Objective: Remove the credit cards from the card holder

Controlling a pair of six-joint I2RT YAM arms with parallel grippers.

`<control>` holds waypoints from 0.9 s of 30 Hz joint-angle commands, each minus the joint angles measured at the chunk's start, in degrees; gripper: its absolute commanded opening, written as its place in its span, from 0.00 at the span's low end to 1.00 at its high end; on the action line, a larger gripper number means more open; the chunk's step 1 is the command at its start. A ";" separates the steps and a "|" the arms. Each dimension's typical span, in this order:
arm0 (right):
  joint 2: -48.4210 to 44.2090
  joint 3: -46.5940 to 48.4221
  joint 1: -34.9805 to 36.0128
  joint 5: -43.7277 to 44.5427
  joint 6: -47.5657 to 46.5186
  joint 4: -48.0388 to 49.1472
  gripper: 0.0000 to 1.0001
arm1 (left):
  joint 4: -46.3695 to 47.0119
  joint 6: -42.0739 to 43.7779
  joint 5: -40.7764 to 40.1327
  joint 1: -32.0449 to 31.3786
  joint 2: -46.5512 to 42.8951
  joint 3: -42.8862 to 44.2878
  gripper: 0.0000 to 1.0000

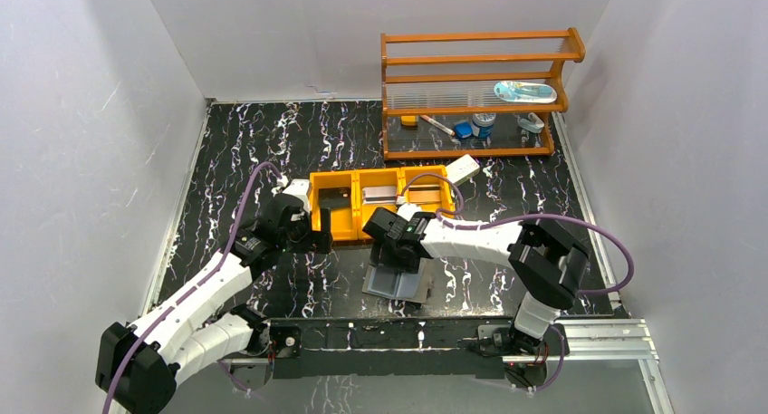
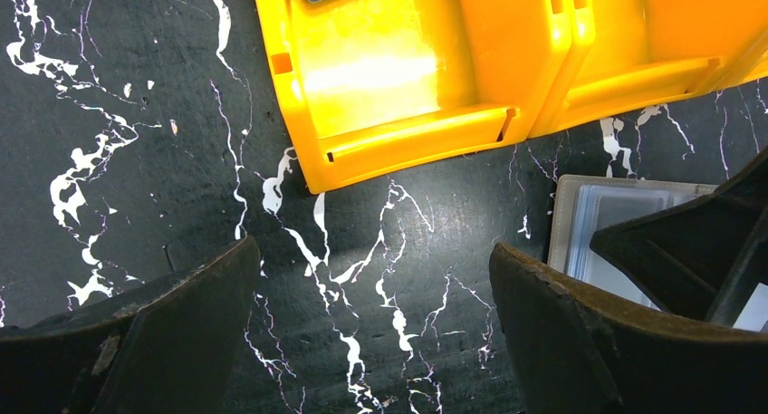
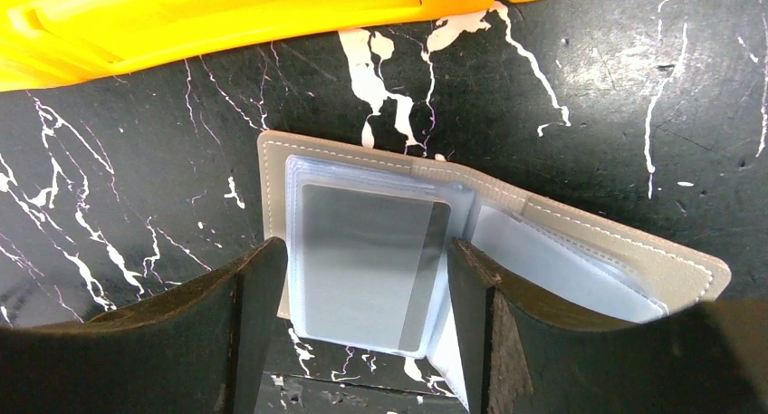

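Note:
The card holder lies unfolded on the black marbled table, in front of the orange tray. In the right wrist view its pale inner faces show, and a silvery grey credit card sits in a clear sleeve on its left half. My right gripper hangs open just over it, one finger on each side of that sleeve; the top view shows this gripper above the holder's far edge. My left gripper is wide open over bare table, with nothing between its fingers. A dark card and a silvery card lie in the tray.
The orange three-compartment tray stands just beyond both grippers, and its front wall is close to my left fingers. A white box lies at its far right corner. A wooden rack with small items stands at the back.

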 commanded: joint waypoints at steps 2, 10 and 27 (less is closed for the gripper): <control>2.23 0.86 0.15 0.34 0.06 0.18 0.73 | -0.77 -0.04 -1.28 0.06 -0.23 2.32 0.98; 1.05 -0.27 0.10 0.94 0.15 0.75 0.61 | -0.83 -0.13 -1.83 0.08 -0.36 2.14 0.98; -5.65 -9.97 -0.81 -8.88 -2.13 18.79 0.62 | 4.75 -6.16 19.13 0.09 -6.47 -1.70 0.92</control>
